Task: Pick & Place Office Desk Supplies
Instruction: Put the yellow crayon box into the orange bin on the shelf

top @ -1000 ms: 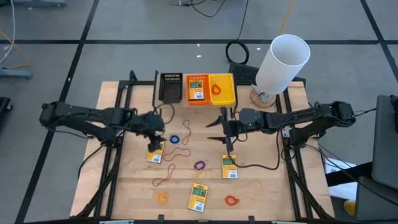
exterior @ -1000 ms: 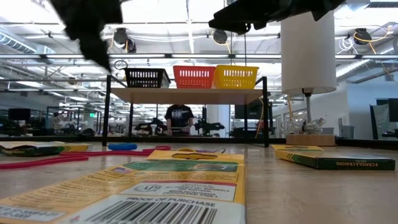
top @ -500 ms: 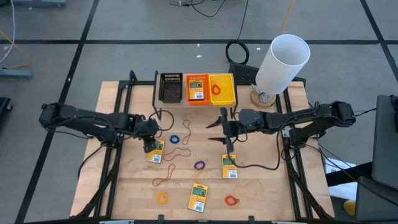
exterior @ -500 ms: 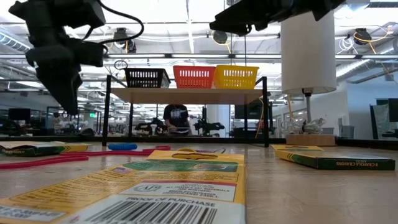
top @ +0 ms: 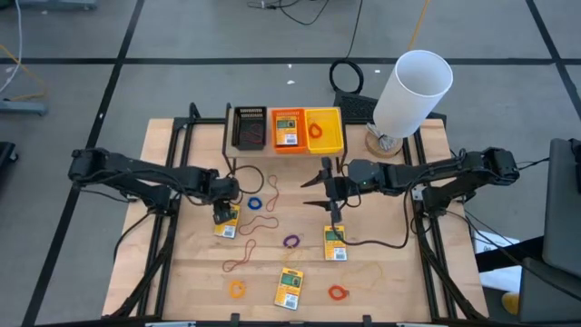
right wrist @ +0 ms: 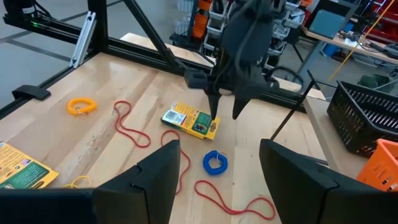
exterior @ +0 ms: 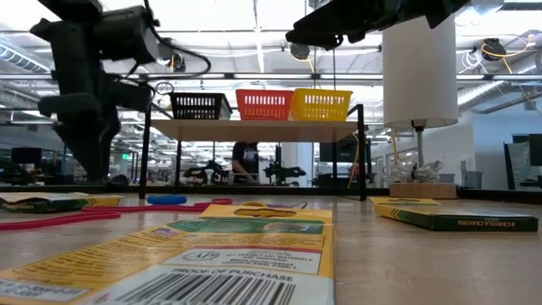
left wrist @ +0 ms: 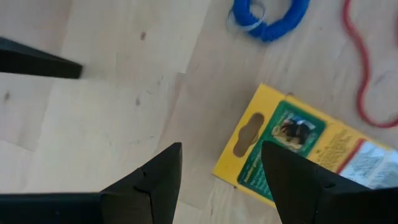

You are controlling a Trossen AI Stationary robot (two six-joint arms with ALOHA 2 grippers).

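The left gripper (top: 221,212) (fingers spread) is poised above a yellow pack (top: 226,222); the right gripper (top: 333,211) is held open.

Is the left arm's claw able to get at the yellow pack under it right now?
Probably yes: the left claw hangs open just above the yellow pack, with nothing between them.

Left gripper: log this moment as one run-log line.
left gripper: open, above yellow pack | right gripper: open, waiting mid-table | held: nothing
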